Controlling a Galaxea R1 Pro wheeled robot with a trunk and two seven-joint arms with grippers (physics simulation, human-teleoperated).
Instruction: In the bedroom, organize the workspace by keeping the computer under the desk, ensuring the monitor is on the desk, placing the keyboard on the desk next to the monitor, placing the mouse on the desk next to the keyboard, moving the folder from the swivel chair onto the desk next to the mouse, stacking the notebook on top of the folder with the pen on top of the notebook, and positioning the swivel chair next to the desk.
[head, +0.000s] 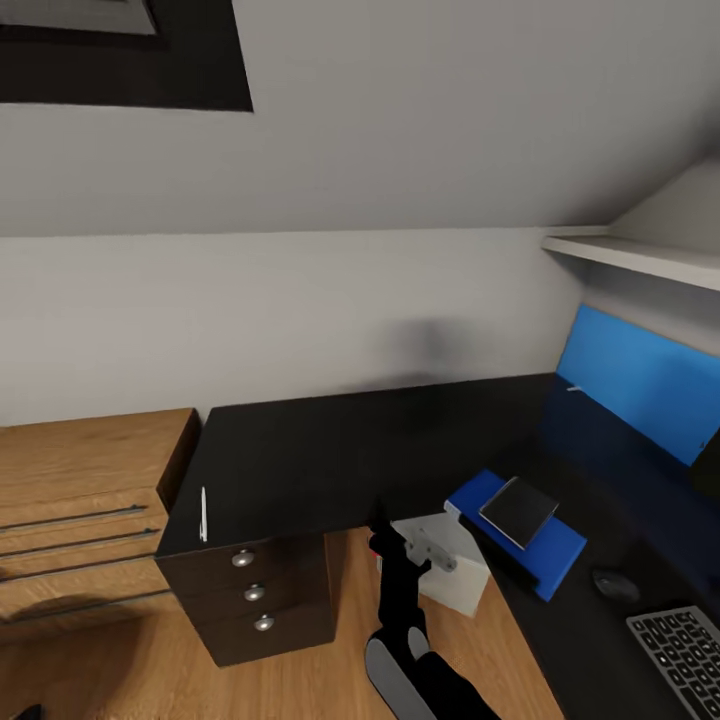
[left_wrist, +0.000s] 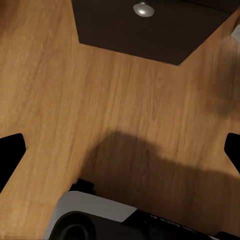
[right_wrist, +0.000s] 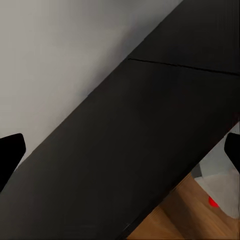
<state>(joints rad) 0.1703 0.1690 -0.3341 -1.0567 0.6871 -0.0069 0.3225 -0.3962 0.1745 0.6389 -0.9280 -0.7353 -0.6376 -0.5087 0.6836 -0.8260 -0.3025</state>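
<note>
Thin white pen (head: 203, 514) lies lengthwise at black desk (head: 330, 450) edge, left of empty, spread right gripper (head: 378, 528).

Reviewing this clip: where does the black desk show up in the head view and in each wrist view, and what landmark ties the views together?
Head view: the black desk spans the middle and runs to the right edge, its drawers at front left.
Left wrist view: the desk's drawer front with a round knob, above the wood floor.
Right wrist view: the desktop runs diagonally against the grey wall.
Shared landmark: the wood floor beside the desk edge.
</note>
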